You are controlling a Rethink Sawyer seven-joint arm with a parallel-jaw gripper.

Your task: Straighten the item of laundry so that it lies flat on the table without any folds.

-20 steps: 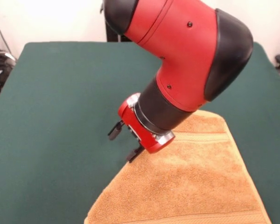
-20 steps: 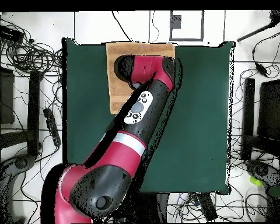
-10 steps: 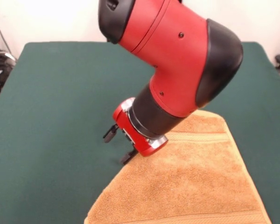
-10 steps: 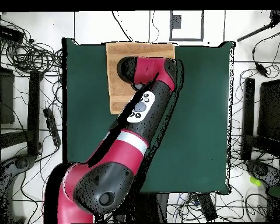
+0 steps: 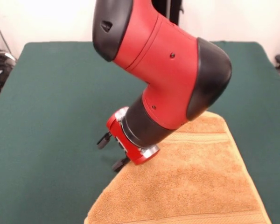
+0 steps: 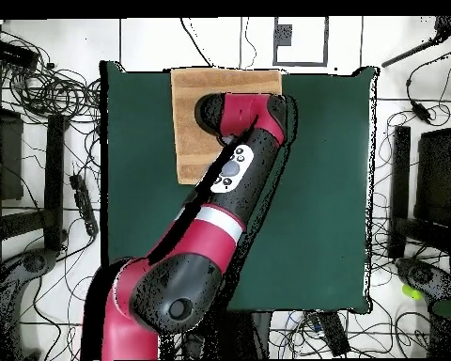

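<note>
The orange-tan item of laundry [image 5: 196, 182] lies on the green table [image 5: 51, 93] at the near right in the front view. Its left edge runs diagonally, and a woven band crosses it near the far end. My gripper [image 5: 110, 152] hangs low at that diagonal edge, open, with nothing between its fingers. One fingertip [image 5: 117, 165] is right at the towel's border; the other is over bare cloth. In the overhead view the item of laundry [image 6: 194, 122] lies at the table's [image 6: 314, 188] top edge, and the arm [image 6: 243, 122] hides the gripper and part of the towel.
The bulky red and black wrist [image 5: 168, 79] leans over the towel's far left part. Cables and equipment [image 6: 41, 103] crowd the floor around the table. The towel reaches the table's edge at the top of the overhead view.
The gripper has moved down and to the left in the front view, closer to the table along the towel's diagonal edge. It has stayed open. The towel has not shifted.
</note>
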